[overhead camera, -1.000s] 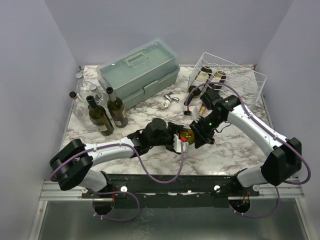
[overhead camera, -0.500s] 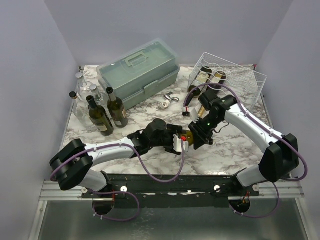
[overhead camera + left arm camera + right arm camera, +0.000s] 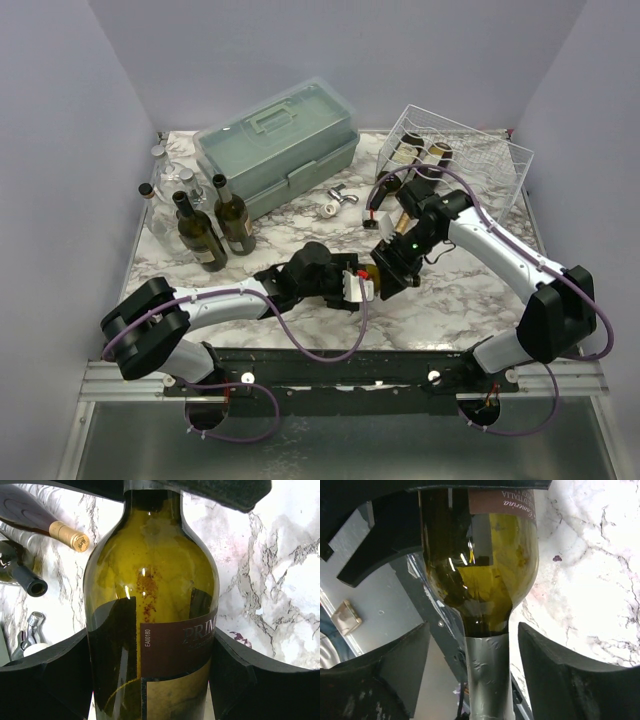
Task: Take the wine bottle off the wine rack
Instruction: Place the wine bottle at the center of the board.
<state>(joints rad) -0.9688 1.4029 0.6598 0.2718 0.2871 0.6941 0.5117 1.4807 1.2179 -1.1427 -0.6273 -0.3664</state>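
Right gripper (image 3: pixel 473 640) just released: jaws now spread either side of wine bottle (image 3: pixel 150 580) neck, gaps both sides. Left gripper (image 3: pixel 151 640) clamps bottle body. Bottle over near-middle of tabletop (image 3: pixel 460 290), well apart from wine rack (image 3: pixel 470 160) at far right corner; seemingly lifted. Handover done.

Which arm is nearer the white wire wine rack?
Right. The right arm reaches just in front of the wine rack; the left arm lies toward the near left, well away.

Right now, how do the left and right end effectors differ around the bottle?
The left end effector grips the bottle's wide body; the right end effector straddles its foil neck. The left's fingers press the glass; the right's stand open, clear of it. Both flank one bottle.
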